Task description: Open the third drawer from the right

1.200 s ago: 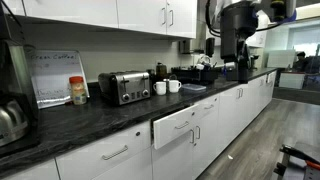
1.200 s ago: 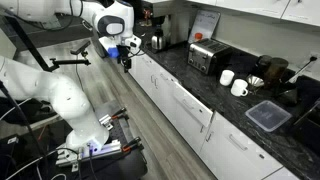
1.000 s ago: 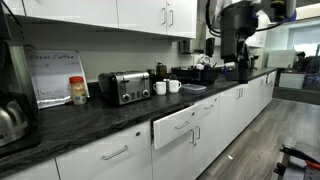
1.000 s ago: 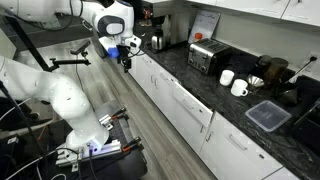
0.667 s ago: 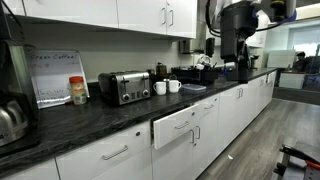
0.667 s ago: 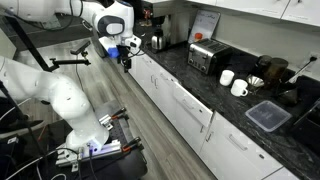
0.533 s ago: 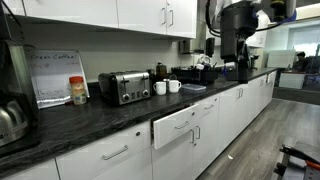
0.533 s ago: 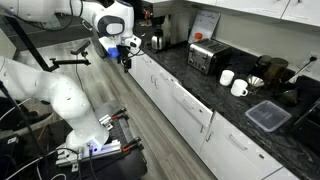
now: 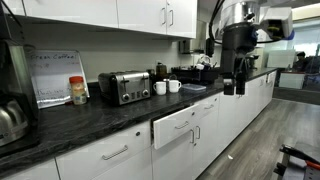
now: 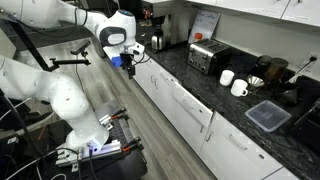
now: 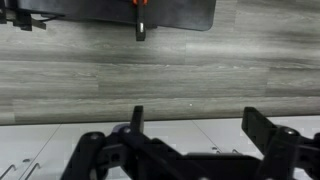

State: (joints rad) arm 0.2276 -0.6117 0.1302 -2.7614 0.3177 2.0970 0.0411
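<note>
Below your worktop (image 9: 80,120), under and just right of the toaster (image 9: 124,87), the third drawer from the left (image 9: 178,126) stands partly pulled out. Further right, your tool (image 9: 233,88) hangs above the floor, well apart from it, jaws spread wide.

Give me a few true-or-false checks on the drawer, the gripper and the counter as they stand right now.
1. A drawer under the counter stands ajar, its front proud of its neighbours. True.
2. The gripper is shut on the drawer. False: in the wrist view its fingers are wide apart and hold nothing, with only the wood floor beyond.
3. Two white mugs stand on the counter near the toaster. True.
4. The gripper hangs directly over the toaster. False: in both exterior views it is farther along the counter, well away from the toaster.
</note>
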